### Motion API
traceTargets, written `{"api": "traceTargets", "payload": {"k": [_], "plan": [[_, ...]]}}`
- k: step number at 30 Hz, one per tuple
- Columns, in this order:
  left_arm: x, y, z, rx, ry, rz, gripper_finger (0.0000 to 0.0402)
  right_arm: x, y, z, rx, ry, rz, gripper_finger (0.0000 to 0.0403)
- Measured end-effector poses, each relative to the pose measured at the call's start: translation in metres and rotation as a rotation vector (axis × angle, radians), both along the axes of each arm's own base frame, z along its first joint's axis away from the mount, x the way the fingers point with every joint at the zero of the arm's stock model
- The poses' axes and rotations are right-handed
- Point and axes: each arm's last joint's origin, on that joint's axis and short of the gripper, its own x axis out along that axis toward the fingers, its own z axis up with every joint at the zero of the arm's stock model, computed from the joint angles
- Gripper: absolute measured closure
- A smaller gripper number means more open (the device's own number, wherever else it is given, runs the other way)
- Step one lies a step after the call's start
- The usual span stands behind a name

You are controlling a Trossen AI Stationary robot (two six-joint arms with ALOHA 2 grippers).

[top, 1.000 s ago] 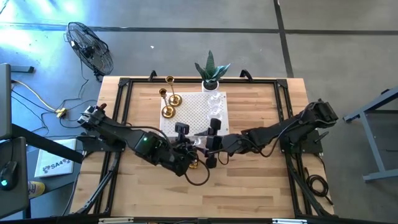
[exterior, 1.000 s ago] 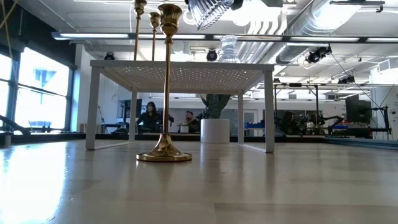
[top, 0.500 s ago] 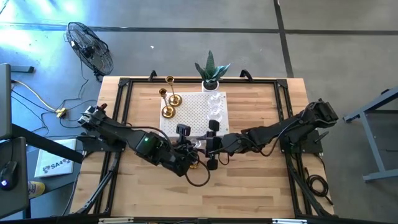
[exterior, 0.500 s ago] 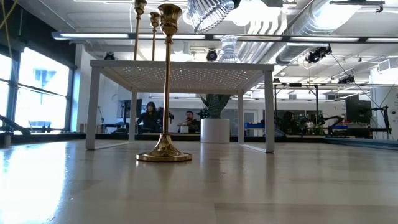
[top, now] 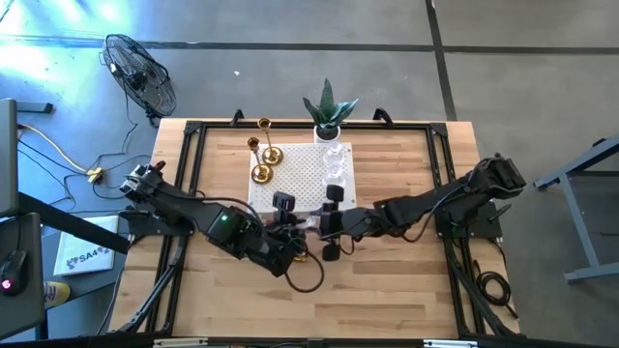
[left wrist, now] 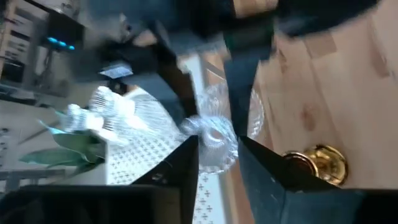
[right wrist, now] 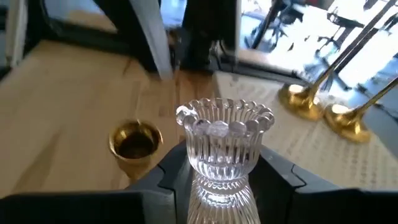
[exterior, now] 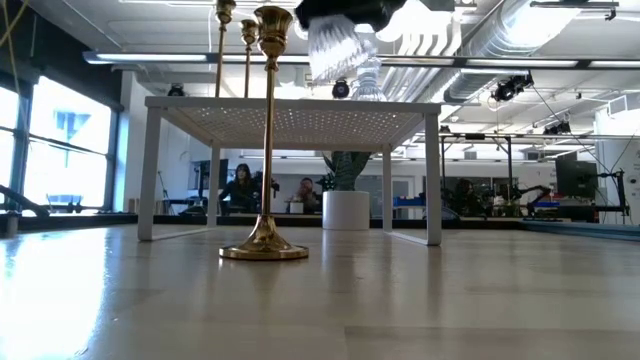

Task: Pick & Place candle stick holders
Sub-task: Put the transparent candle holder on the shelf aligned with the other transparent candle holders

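My right gripper [right wrist: 224, 171] is shut on a clear glass holder [right wrist: 222, 134], held in the air by the white platform's near edge [top: 290, 205]. It shows high up in the low view [exterior: 340, 45]. My left gripper [left wrist: 217, 158] is open right beside it, and the glass [left wrist: 214, 137] shows between its fingertips. One tall gold holder [exterior: 266, 150] stands on its round base on the table below, and its cup shows in the right wrist view [right wrist: 134, 144]. Other gold holders [top: 263, 159] and two glass ones [top: 334, 159] stand on the platform. My right gripper pinches the glass holder's lower body, under the ribbed cup [right wrist: 219, 186], between its two fingers. The holder is upright, cup up, and lifted clear of the table. My left gripper: I cannot tell whether its fingers [left wrist: 186, 168] touch the glass holder.
A green plant in a white pot [top: 329, 111] stands at the platform's far edge. A black frame [top: 193, 130] runs around the tabletop. People sit in the room behind the table [exterior: 243, 185]. Bare wood lies at the table's near side [top: 387, 290].
My right gripper has gone down with the glass holder, which shows lower in the low view than a second ago and has swung nearer to upright. The gold holder on the table has kept still.
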Motion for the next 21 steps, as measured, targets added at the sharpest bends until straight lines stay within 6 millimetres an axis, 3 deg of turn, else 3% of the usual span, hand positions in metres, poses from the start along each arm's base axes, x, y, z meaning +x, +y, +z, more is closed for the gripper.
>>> {"api": "traceTargets", "payload": {"k": [3,15,21], "plan": [[-0.001,0.001,0.002,0.006,-0.013,0.008,0.0283,0.000,-0.001,-0.005,-0.011,0.030,-0.009,0.0287],[-0.004,0.004,0.007,0.120,-0.077,0.102,0.0279,-0.008,0.005,0.005,-0.071,0.015,-0.050,0.0288],[-0.027,0.003,0.010,0.102,-0.039,0.137,0.0278,-0.028,0.013,0.017,-0.130,0.041,-0.089,0.0288]]}}
